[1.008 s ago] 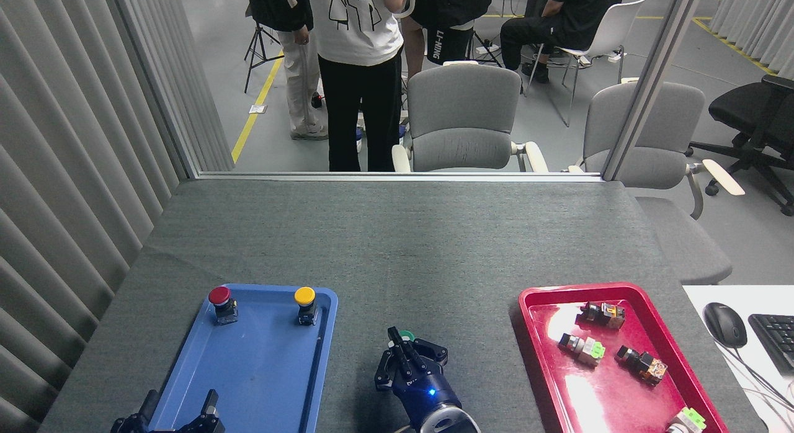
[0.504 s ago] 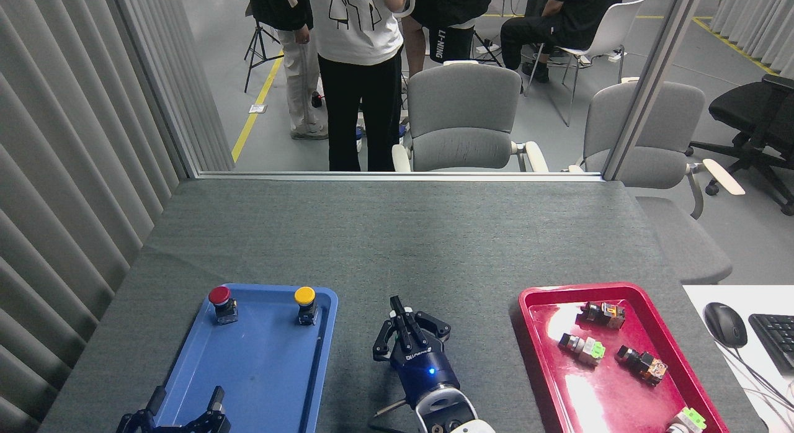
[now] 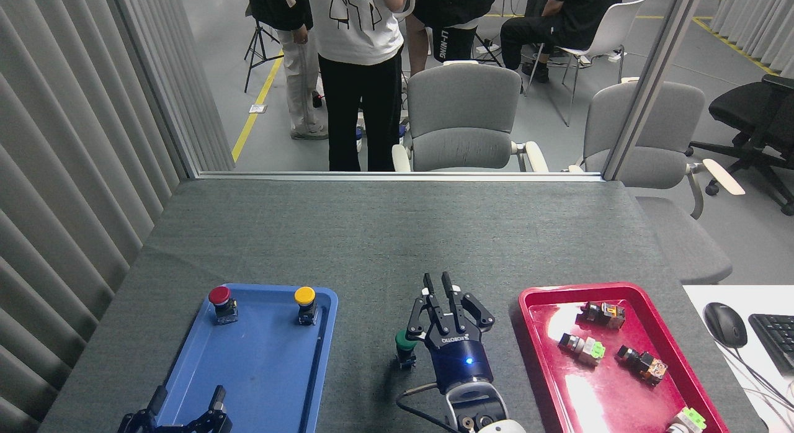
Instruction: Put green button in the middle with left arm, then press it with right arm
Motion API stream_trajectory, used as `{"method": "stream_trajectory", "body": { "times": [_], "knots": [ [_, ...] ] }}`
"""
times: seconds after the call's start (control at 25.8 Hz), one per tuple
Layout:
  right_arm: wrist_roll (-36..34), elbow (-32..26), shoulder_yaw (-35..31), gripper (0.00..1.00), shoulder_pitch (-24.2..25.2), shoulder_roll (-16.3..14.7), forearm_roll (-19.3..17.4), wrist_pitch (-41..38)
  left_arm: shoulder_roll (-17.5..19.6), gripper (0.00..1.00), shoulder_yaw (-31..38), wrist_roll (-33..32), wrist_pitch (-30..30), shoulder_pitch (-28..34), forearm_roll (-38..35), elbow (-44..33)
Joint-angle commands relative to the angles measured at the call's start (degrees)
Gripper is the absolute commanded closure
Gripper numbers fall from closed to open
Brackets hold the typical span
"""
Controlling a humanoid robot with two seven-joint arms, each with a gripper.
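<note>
The green button [image 3: 405, 342] stands upright on the bare grey cloth of the middle [image 3: 397, 253], between the two trays. Just to its right is my right gripper [image 3: 437, 284], with white lettering on its base. Its fingers are spread apart and point away from me, holding nothing, and its body sits beside the button's right side. At the bottom left edge my left gripper [image 3: 186, 403] hovers over the near end of the blue tray [image 3: 260, 371], fingers spread and empty.
A red button [image 3: 220, 299] and a yellow button [image 3: 304, 301] stand at the blue tray's far end. The red tray [image 3: 546, 371] on the right holds several small switch parts. People and chairs are beyond the table's far edge.
My right gripper has moved right and farther away, uncovering the green button that it hid half a second ago. The left gripper has barely moved.
</note>
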Motion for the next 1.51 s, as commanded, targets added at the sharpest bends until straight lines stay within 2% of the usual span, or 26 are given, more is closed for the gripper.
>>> {"method": "stream_trajectory", "body": {
  "times": [0.0,0.19,0.35,0.54,0.81,1.47],
  "knots": [
    [0.01,-2.93,-2.80,0.01,2.92,-2.13,-0.34,-0.53,-0.14,0.00,0.03,0.04,0.84,0.05,-0.10,-0.27],
    [0.01,-8.21,-7.99,0.01,9.42,-4.42,-0.34,-4.66,-0.14,0.00,0.03,0.04,1.28,0.14,-0.28,-3.87],
    [0.10,-13.56,-12.99,0.01,15.31,-4.77,-0.34,-7.21,-0.06,0.00,-0.06,0.04,1.10,0.31,-0.28,-3.96],
    [0.10,-16.20,-13.61,0.01,19.44,-6.00,-0.25,-6.50,0.30,0.00,-0.15,0.04,1.46,0.58,-0.10,-3.96],
    [0.36,-17.43,-14.40,0.01,21.46,-6.35,0.01,-5.01,0.30,0.00,-0.32,0.04,1.54,0.66,-0.01,-3.52],
    [0.89,-17.35,-14.14,0.00,21.38,-6.88,0.19,-5.71,0.82,0.00,-0.32,0.04,1.81,0.66,0.69,-3.26]
  ]
}}
